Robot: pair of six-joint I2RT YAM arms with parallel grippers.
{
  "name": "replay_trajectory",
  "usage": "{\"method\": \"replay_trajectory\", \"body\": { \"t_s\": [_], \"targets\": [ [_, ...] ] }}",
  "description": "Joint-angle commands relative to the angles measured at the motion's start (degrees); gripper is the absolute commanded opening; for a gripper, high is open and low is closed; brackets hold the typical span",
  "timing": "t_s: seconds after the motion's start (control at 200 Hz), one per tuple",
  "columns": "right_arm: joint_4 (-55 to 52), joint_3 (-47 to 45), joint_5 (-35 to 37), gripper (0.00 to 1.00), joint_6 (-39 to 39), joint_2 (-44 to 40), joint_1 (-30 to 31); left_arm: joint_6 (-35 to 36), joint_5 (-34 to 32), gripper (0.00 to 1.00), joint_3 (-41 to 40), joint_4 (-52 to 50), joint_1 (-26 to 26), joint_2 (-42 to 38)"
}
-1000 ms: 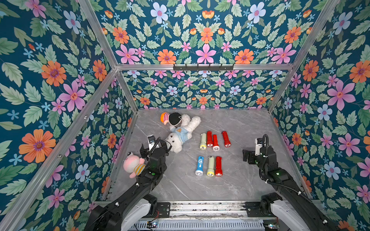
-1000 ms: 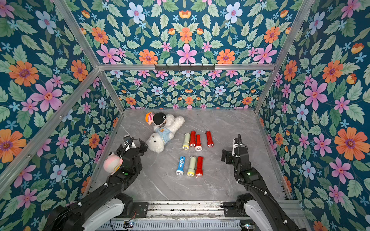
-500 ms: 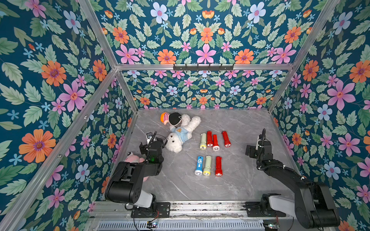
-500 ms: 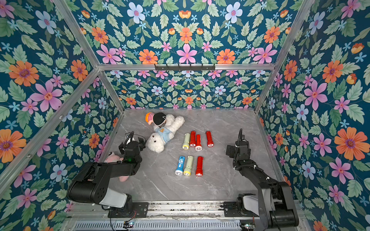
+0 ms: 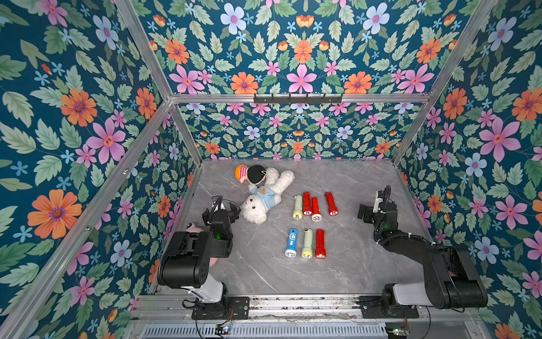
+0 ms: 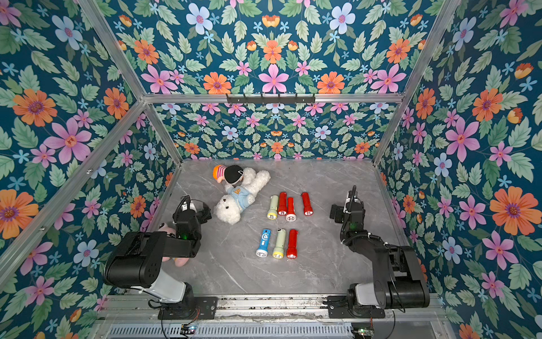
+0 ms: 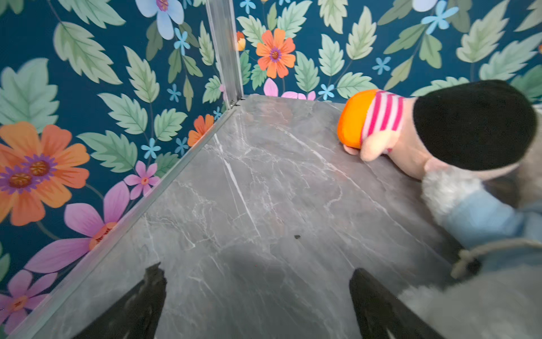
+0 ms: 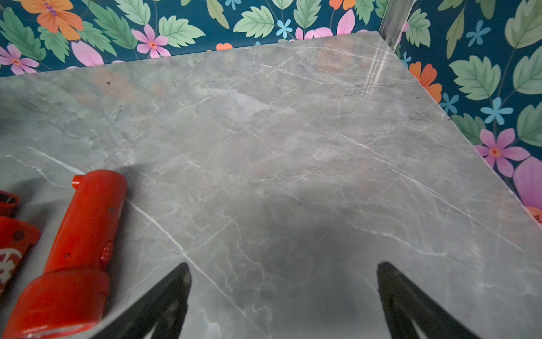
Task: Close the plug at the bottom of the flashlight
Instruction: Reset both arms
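Marble table [image 5: 352,264]. Seven flashlights [image 6: 278,243] lie flat mid-table in two rows: four farther back (one pale green, three red), three nearer the robot: blue, pale green, red. Lens ends face the robot. Left gripper [image 7: 258,305]: fingers spread wide, nothing between them, over bare table just beside the white plush dog [image 5: 264,202]. Right gripper [image 8: 283,299]: likewise spread and empty, near the outermost red flashlight [image 8: 79,234], not touching it.
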Motion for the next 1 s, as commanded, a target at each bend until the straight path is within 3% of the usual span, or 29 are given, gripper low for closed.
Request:
{"method": "replay_trajectory", "body": {
  "t_s": [0.0,0.12,0.195,0.925,0.995],
  "targets": [
    [26.59,-7.59,-0.73,0.99,-2.31,3.35,-0.49,0.39,4.93,1.00,-1.92,9.31,0.74,0.95],
    [13.69,-2.44,-5.04,0.99,-3.15,1.87,-0.49,0.33,3.90,1.00,-1.36,8.81,0.68,1.19],
    [12.67,-1.89,-8.93,0.99,-1.14,2.05,-3.33,0.24,3.94,1.00,-1.15,7.48,0.69,0.94],
    [13.51,-2.14,-9.06,0.99,-1.61,2.00,-3.34,0.73,4.46,1.00,-1.95,9.49,0.62,0.58],
    [7.33,-2.42,-4.24,0.99,-5.19,-6.16,1.36,3.80,5.43,1.00,-5.87,12.00,-1.25,-5.71]
  ]
}}
